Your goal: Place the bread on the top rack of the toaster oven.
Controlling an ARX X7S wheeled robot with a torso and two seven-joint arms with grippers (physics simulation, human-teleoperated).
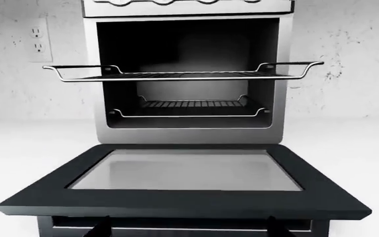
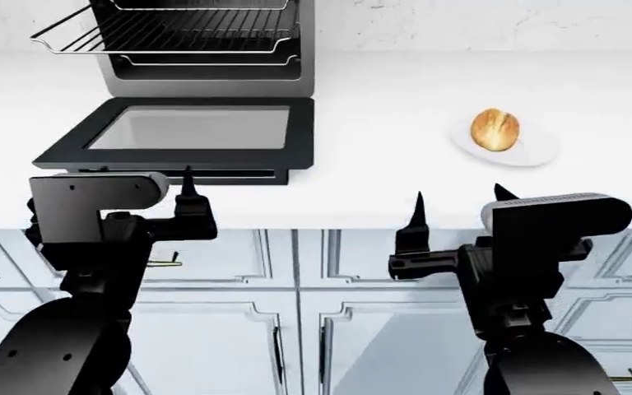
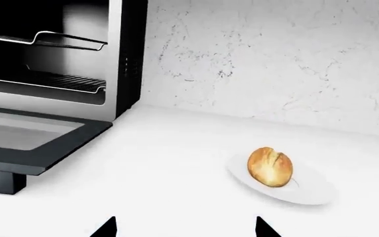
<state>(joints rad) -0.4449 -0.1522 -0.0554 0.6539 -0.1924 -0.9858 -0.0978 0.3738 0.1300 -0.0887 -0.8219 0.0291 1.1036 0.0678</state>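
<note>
The bread (image 2: pixel 495 130) lies on a flat white plate (image 2: pixel 536 149) at the counter's right; it also shows in the right wrist view (image 3: pixel 270 167). The toaster oven (image 2: pixel 303 49) stands at the back left with its door (image 2: pixel 178 156) dropped flat. Its top rack (image 2: pixel 141 37) is pulled partway out; in the left wrist view the top rack (image 1: pixel 183 75) sits above a lower rack (image 1: pixel 189 111). My left gripper (image 1: pixel 186 228) is open and empty just before the door's front edge. My right gripper (image 3: pixel 186 228) is open and empty, short of the plate.
A white counter (image 2: pixel 382 164) runs across, with a marbled white wall (image 3: pixel 275 64) behind. A wall socket (image 1: pixel 38 39) sits beside the oven. White cabinet doors (image 2: pixel 294 313) lie below the counter edge.
</note>
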